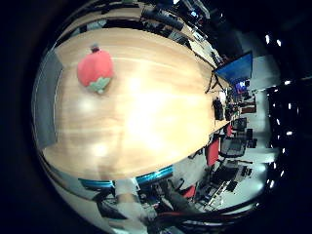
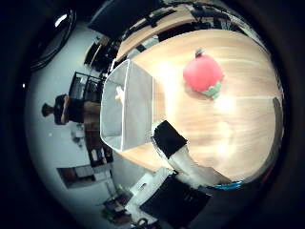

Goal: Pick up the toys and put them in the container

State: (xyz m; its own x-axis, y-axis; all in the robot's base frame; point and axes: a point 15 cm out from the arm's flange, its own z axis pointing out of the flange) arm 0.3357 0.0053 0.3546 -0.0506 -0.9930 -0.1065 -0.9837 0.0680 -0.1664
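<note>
A round red toy (image 2: 203, 72) with a green part and a dark stalk lies on the wooden table (image 2: 238, 124), away from the hand. It also shows in the little finger side palm view (image 1: 95, 70). A grey rectangular container (image 2: 129, 105) stands at the table's edge beside the toy, with a small pale thing (image 2: 120, 93) inside it. My right hand (image 2: 178, 151) is high above the table. One black and white finger reaches into the thumb side view, relaxed and touching nothing. Parts of the hand (image 1: 136, 207) also show at the edge of the little finger side palm view.
A blue screen (image 1: 234, 68) and office chairs, one of them red (image 1: 213, 151), stand past the table's far side. Desks line the room behind it. Shelving (image 2: 86, 91) stands on the floor beyond the container.
</note>
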